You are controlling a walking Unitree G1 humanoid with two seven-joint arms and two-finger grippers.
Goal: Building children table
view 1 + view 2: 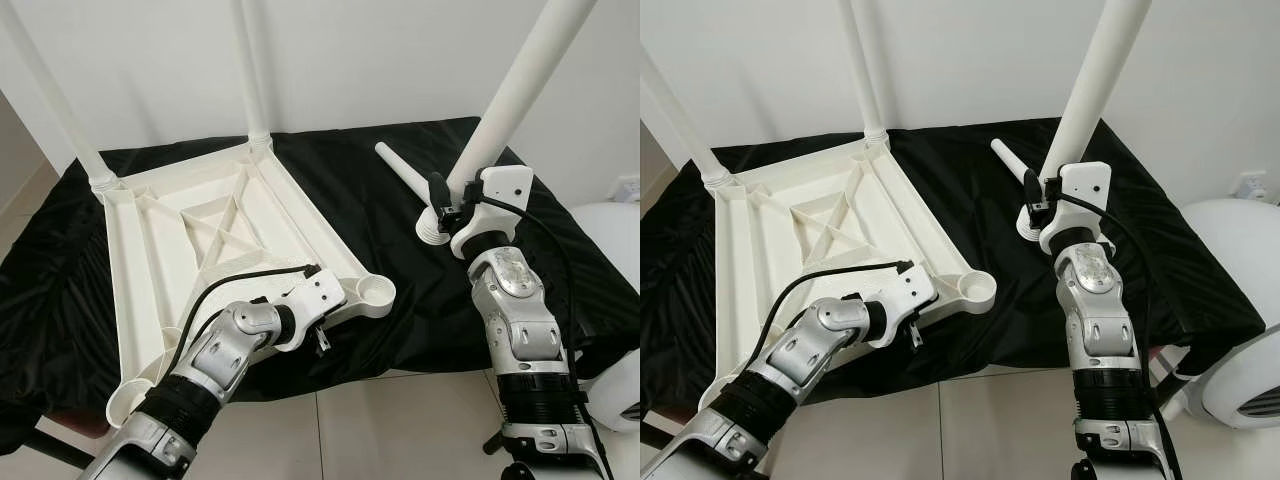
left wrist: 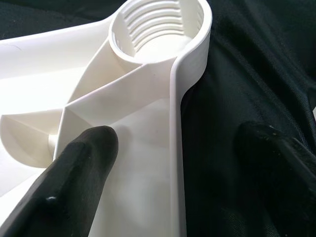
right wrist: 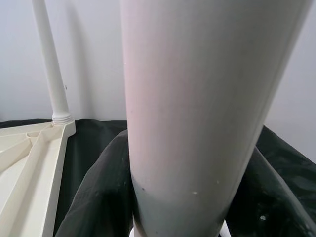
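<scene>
The white plastic tabletop (image 1: 215, 250) lies upside down on the black cloth (image 1: 390, 215), its underside all ribs and diagonal braces, with two legs (image 1: 250, 70) already standing screwed into the far corners. Right ahead of the left gripper (image 2: 173, 163) sits an open threaded socket (image 1: 372, 292), its screw ridges plain in the wrist view. That gripper straddles the tabletop's edge rail: one finger (image 2: 74, 173) rests inside on the white plastic, the other is outside over the cloth, spread apart, not pinching yet.

Over to the right gripper (image 1: 448, 205): it's clamped around a loose white table leg (image 1: 520, 75), a smooth round tube held nearly upright and leaning away to the right, its ribbed threaded end (image 1: 432, 232) down at the cloth just below the fingers. Beyond that gripper, another spare leg (image 1: 402, 172) lies flat on the cloth.
</scene>
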